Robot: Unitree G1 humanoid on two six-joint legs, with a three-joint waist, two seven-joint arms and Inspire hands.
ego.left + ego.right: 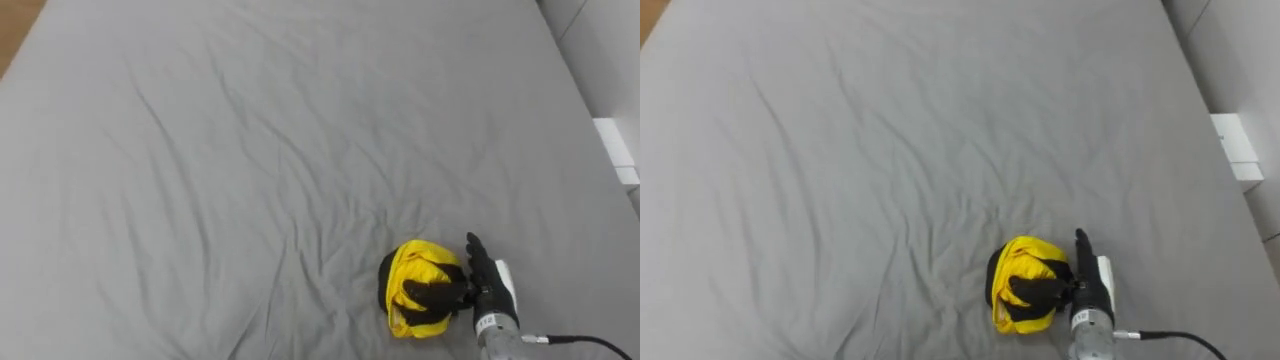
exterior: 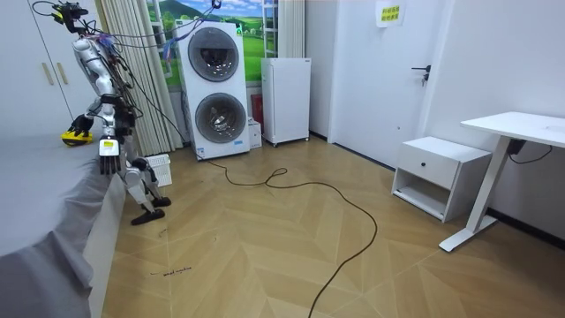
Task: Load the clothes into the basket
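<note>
where the wide grey bed sheet (image 1: pixel 250 150) lies wrinkled, a crumpled yellow piece of clothing (image 1: pixel 412 268) sits on the bed, close to the near edge. just to its right is the right hand (image 1: pixel 478 285). its thumb and some fingers are curled into the cloth and pinch it, and one finger sticks out straight. in the room view the robot stands beside the bed, and the left hand (image 2: pixel 108 152) hangs low by the bed's edge. i cannot tell how that hand's fingers are.

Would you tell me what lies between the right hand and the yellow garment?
Nothing: in the left eye view the right hand grips the garment directly, thumb curled over the cloth, no sheet between them.
</note>
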